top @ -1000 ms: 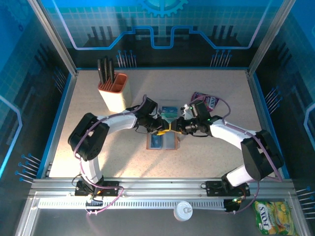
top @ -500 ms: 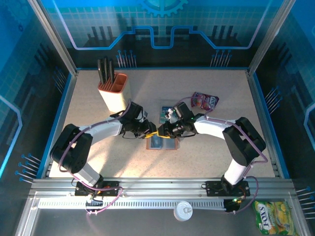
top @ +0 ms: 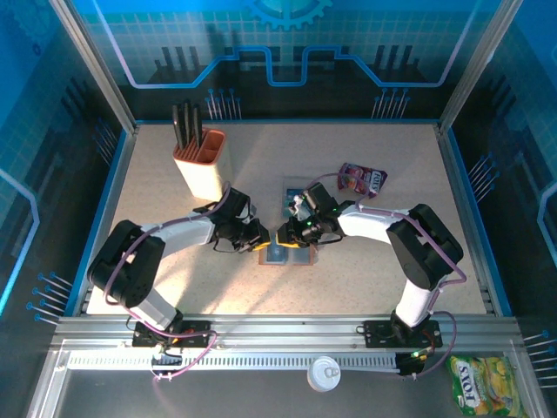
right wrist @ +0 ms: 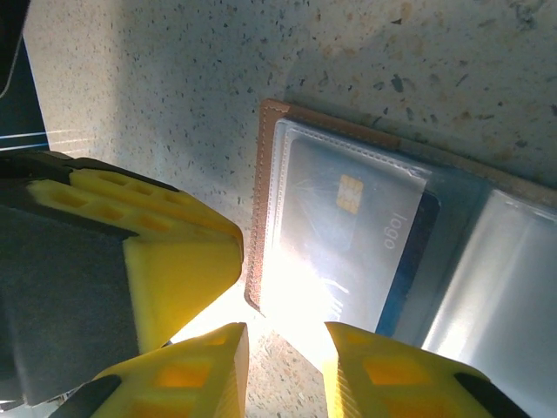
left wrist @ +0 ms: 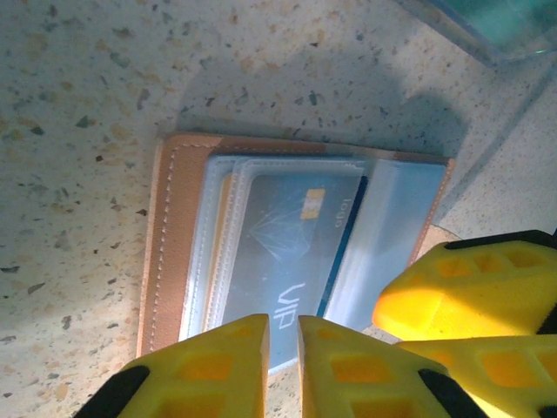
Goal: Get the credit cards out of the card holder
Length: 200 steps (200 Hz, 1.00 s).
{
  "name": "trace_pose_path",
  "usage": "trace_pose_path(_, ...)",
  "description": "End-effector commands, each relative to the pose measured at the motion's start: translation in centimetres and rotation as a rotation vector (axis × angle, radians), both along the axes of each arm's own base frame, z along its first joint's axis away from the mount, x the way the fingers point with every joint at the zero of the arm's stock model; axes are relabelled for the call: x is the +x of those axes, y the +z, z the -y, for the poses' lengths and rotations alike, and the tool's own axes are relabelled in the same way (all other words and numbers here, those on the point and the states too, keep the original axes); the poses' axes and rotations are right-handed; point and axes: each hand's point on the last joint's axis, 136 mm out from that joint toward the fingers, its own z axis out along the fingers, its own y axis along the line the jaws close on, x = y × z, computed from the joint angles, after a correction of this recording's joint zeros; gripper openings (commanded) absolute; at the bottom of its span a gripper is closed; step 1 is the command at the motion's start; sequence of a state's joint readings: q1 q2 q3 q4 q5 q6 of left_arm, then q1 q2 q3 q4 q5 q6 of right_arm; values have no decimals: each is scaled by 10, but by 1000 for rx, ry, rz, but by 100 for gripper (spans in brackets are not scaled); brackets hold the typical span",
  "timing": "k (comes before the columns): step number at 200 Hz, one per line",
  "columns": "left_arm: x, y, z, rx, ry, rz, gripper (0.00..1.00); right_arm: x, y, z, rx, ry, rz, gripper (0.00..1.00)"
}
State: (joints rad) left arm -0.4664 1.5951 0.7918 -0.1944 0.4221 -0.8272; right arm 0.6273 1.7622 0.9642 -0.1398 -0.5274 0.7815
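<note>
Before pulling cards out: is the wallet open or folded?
Open: the wallet lies spread flat on the table, with a card showing inside its clear pocket.

The blue-grey credit card in the clear pocket of the card holder bears "VIP" in pale letters and the small word "logo" beside its chip; the right wrist view shows "logo" on that card too. Print on the purple pouch and yellow-green packet is too small to read
</note>
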Motion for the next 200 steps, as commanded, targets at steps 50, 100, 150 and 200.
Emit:
trace_pose_path(50,-11,-22,-4,11,-21,-35,15,-6,-14,2,-36,12,-25,30)
trace_pose_path(100,-18,-30,-8,23,-21,-59,14,-7,-22,4,-54,10,-42,31)
trace_pose_path(150,-21,-35,-10,30,-17,-73,13,-8,-28,5,-63,10,-49,31)
trace_pose_path(200,-23,-34,-11,31,-16,-74,13,-8,-35,9,-99,11,-49,31)
